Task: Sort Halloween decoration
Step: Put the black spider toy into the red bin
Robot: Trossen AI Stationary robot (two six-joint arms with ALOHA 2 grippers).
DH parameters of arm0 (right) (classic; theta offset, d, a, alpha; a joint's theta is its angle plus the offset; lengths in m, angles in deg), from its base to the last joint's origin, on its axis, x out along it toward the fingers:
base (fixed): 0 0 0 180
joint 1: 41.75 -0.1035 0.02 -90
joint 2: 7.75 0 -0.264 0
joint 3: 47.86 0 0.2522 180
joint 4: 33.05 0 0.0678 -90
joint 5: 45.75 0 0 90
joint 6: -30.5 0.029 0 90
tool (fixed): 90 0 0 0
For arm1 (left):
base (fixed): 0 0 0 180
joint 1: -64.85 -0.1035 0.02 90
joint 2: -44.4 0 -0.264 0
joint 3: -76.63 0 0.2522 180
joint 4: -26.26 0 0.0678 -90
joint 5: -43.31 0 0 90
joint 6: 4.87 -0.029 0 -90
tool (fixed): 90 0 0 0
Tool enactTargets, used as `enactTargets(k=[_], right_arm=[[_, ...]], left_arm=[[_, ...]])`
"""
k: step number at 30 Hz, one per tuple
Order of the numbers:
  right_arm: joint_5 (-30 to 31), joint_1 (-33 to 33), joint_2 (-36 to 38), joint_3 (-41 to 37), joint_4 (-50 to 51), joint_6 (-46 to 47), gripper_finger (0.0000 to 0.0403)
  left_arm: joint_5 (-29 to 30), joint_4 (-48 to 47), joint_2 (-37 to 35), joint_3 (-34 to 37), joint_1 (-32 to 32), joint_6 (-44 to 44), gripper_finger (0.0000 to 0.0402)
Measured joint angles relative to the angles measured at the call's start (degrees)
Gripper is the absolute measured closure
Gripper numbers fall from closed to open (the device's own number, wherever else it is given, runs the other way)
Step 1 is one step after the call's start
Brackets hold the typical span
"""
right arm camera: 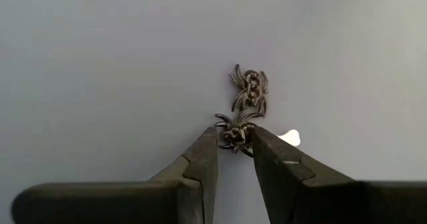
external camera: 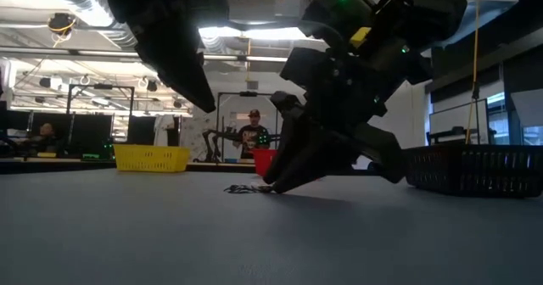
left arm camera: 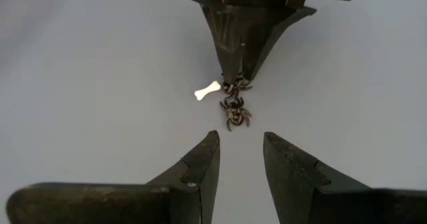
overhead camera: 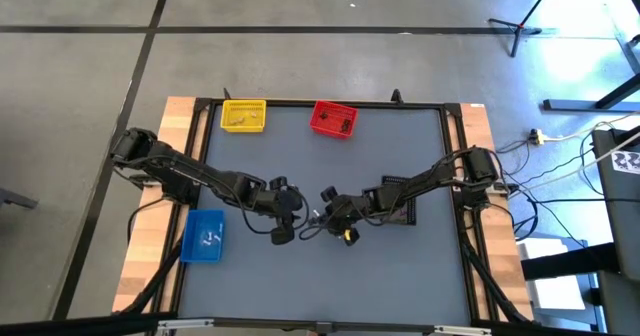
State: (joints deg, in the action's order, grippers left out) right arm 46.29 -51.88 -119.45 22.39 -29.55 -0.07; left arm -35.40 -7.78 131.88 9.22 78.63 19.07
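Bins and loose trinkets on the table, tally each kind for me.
Bins: 4: yellow bin, red bin, blue bin, black bin
Dark spiders: 2: free spider, spider between right gripper's fingers
White bone: 1
Total: 7

Grey table top (overhead camera: pixel 320 276) framed by pale wooden edges (overhead camera: pixel 140 266) at 9 and 3 o'clock. Yellow bin (overhead camera: pixel 243 115) near the 11 o'clock edge, red bin (overhead camera: pixel 333 119) just beside it toward 12 o'clock. Blue bin (overhead camera: pixel 204 235) at 8 o'clock. Black bin (overhead camera: pixel 405 212) at 3 o'clock, partly covered. Beyond the table, across the room: person (external camera: pixel 251 134) in dark clothing, standing; second person (external camera: pixel 44 135) at far side, seated. Ceiling lights and ducts overhead.
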Motion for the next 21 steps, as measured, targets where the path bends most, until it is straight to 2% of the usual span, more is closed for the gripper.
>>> enactTargets(k=[21], right_arm=[[0.3,0.0,0.0,0.0,0.0,0.2,0.0308]], left_arm=[[0.0,0.4,0.0,0.0,0.0,0.0,0.0294]])
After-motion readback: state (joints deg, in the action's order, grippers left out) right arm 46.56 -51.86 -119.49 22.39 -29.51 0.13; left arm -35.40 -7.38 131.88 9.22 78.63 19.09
